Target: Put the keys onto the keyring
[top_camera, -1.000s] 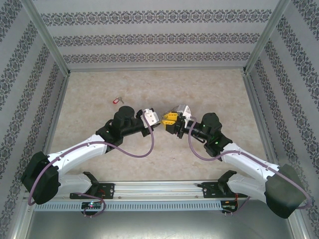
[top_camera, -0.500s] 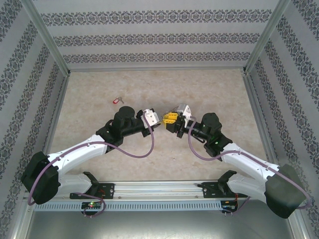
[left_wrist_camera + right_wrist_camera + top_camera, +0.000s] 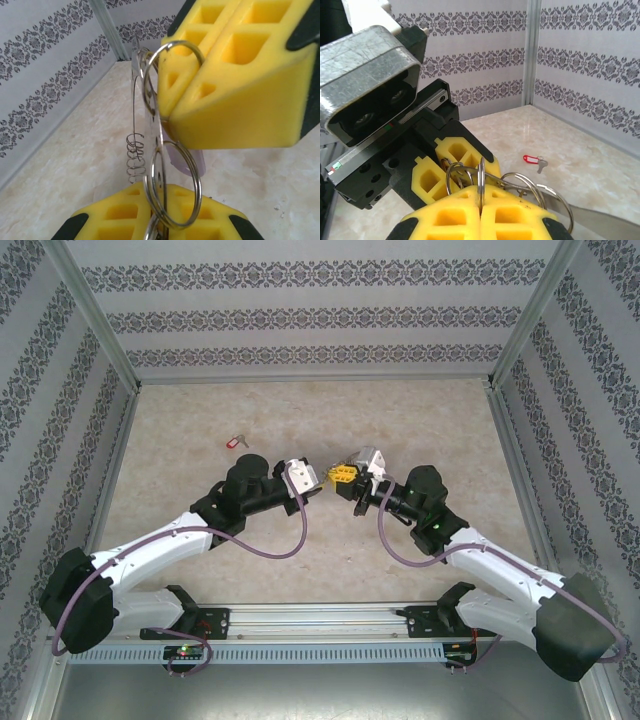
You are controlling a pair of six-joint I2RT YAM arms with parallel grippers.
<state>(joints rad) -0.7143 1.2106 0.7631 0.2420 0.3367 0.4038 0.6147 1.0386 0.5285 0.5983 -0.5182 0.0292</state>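
Top view: both arms meet mid-bench, claws tip to tip. L claw [image 3: 318, 483] is clenched, its yellow pads grasping the keyring [image 3: 152, 150] from the 9 o'clock side. R claw [image 3: 340, 476] is also clenched, from 3 o'clock, with one wire loop of the keyring pinched in the seam btwn its pads [image 3: 505, 217]. The ring cluster hangs btwn the two claws, off the bench [image 3: 430, 420]. The red-head key [image 3: 236, 441] lies flat on the bench at approx 10 o'clock from the claws, near the L arm's wrist but apart from it. Open bench runs toward 12, 9 and 3 o'clock. The wall frames [image 3: 136, 386] are well apart from both claws.
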